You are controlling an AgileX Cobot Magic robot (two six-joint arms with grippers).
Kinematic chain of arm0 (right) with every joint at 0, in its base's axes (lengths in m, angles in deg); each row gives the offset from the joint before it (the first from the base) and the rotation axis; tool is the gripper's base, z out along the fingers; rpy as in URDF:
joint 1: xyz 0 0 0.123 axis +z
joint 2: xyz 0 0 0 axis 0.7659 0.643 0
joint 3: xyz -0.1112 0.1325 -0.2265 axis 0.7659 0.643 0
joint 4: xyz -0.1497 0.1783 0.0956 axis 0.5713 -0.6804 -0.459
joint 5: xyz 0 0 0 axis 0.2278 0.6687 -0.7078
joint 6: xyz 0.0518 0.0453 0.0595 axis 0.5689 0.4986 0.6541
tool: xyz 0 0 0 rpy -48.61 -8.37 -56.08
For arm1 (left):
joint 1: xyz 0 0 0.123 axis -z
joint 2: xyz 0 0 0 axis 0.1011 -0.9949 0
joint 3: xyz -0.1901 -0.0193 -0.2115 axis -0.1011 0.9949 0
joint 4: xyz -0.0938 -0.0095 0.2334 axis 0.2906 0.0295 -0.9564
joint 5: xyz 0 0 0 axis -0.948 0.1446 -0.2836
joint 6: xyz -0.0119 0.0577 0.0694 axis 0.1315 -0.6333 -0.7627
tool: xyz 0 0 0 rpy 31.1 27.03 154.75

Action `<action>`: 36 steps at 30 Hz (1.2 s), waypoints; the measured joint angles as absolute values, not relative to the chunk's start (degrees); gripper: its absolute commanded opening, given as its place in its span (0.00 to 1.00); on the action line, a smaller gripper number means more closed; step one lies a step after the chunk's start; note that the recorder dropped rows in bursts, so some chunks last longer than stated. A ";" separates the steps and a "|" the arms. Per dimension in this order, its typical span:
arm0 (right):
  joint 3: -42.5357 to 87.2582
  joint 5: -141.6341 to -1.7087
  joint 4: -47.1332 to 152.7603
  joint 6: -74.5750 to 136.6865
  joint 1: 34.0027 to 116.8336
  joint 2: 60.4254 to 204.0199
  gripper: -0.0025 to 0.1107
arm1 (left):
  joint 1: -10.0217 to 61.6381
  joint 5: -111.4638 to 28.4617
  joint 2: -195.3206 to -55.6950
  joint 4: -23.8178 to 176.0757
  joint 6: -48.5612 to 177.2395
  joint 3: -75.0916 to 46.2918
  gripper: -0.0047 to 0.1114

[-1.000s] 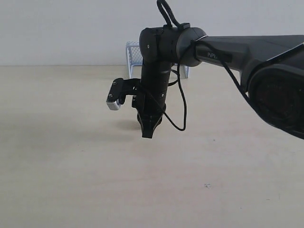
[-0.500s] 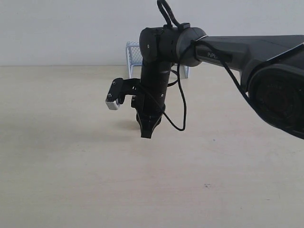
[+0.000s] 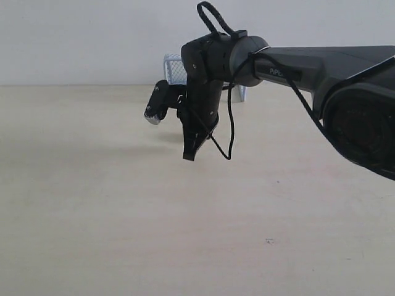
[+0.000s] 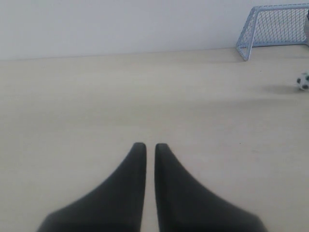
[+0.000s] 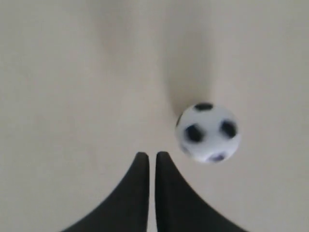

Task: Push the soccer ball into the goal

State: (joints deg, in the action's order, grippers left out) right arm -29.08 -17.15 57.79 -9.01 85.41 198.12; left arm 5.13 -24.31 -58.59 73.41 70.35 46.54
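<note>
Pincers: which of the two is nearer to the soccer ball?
The right pincer: the soccer ball lies just beside its closed tips. The left pincer sees the ball far off, near the goal.

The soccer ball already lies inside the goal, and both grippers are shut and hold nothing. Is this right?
No. The soccer ball lies outside the goal, apart from its frame, as the left wrist view shows. The left gripper and the right gripper are shut and hold nothing.
</note>
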 measured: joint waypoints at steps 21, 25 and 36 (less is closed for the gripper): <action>-29.21 -2.07 47.44 -21.55 85.41 195.16 0.02 | 5.13 -24.31 -58.59 73.41 70.35 46.54 0.09; -29.21 -2.07 47.44 -20.48 85.41 194.03 0.02 | 5.13 -24.31 -58.59 73.41 70.35 46.54 0.09; -29.21 -1.97 47.32 -18.28 85.41 189.10 0.02 | 5.13 -24.31 -58.59 73.41 70.35 46.54 0.09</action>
